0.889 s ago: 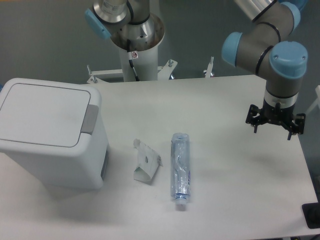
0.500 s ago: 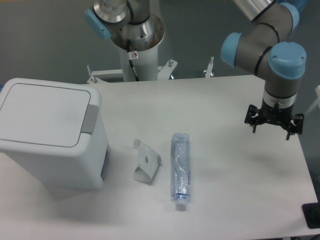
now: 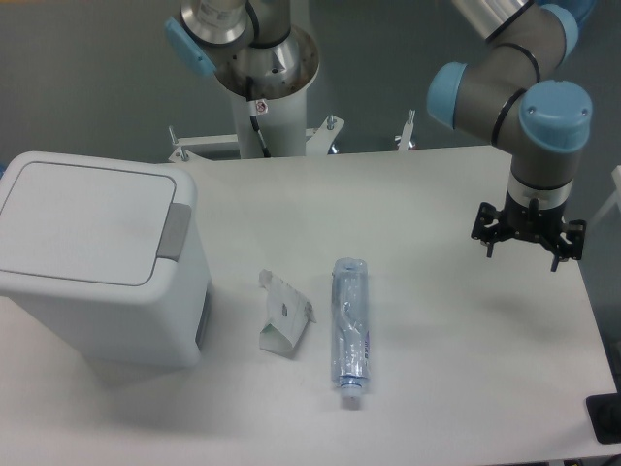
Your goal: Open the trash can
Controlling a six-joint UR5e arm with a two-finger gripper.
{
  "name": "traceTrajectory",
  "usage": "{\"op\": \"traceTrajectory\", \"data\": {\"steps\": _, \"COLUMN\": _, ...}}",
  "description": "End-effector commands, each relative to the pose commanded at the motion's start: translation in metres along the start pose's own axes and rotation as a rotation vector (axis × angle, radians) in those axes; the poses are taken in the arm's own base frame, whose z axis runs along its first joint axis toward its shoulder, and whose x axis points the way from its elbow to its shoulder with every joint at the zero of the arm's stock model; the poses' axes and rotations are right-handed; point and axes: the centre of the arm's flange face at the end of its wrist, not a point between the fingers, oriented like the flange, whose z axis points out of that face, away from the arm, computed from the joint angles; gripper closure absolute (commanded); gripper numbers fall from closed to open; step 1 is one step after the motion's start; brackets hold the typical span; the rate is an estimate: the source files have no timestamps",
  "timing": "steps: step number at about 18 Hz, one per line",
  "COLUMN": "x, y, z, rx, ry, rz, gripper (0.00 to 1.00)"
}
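Observation:
The trash can (image 3: pixel 97 262) is a big white boxy bin standing at the table's left side. Its flat lid (image 3: pixel 82 221) lies shut, and a grey push tab (image 3: pixel 175 231) sits on the lid's right edge. My gripper (image 3: pixel 527 243) hangs over the table's right side, far from the bin, pointing down. Its black fingers are spread apart and hold nothing.
A clear plastic bottle (image 3: pixel 350 330) lies on its side in the middle of the table. Left of it rests a crumpled white paper carton (image 3: pixel 282 316). A second robot's base (image 3: pixel 264 73) stands behind the table's far edge. A black object (image 3: pixel 606 417) is at the lower right corner.
My gripper has barely moved. The bin, bottle and carton have not moved.

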Motion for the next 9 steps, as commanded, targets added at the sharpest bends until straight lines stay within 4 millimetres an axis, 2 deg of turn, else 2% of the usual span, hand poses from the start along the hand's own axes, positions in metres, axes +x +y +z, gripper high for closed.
{"op": "traceTrajectory", "data": {"steps": 3, "x": 0.005, "y": -0.007, "z": -0.009, "rx": 0.053, "ry": 0.011, "rz": -0.055, "gripper": 0.00}}
{"op": "traceTrajectory", "data": {"steps": 7, "x": 0.018, "y": -0.019, "z": -0.049, "rx": 0.151, "ry": 0.018, "rz": -0.165, "gripper": 0.00}}
{"op": "traceTrajectory", "data": {"steps": 9, "x": 0.033, "y": -0.020, "z": -0.065, "rx": 0.189, "ry": 0.030, "rz": -0.218, "gripper": 0.00}}
